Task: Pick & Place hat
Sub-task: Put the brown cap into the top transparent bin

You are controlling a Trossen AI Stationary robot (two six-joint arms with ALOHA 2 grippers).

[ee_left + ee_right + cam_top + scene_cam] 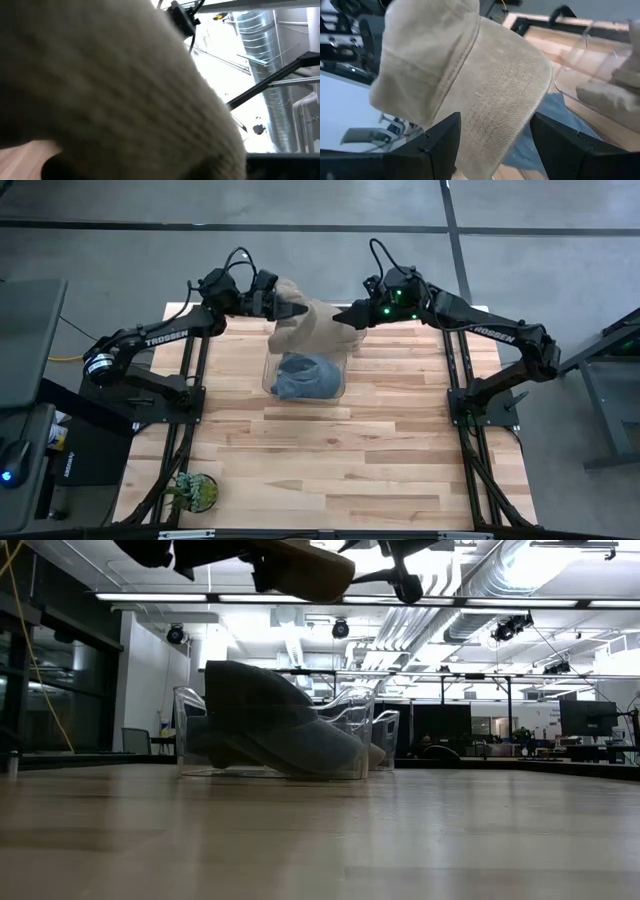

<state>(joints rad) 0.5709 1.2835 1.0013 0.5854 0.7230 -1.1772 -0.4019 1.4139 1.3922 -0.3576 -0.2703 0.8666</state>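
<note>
The left arm holds the beige hat (308,320) aloft, left jaws (298,311) clamped on it and right jaws (349,316) part open around its brim, above the clear bin (342,380) holding a blue hat (305,375); off-centre release could drop it onto the desk (330,460) instead

Ribbed beige corduroy hat (485,85), clear plastic bin (340,370), wooden table (330,460)

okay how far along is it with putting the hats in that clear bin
Done: a blue hat already lies inside the clear bin. In hand: the beige hat hangs above the bin's far edge, with the left gripper and right gripper at its two sides. Left: lowering it into the bin and releasing it.
</note>
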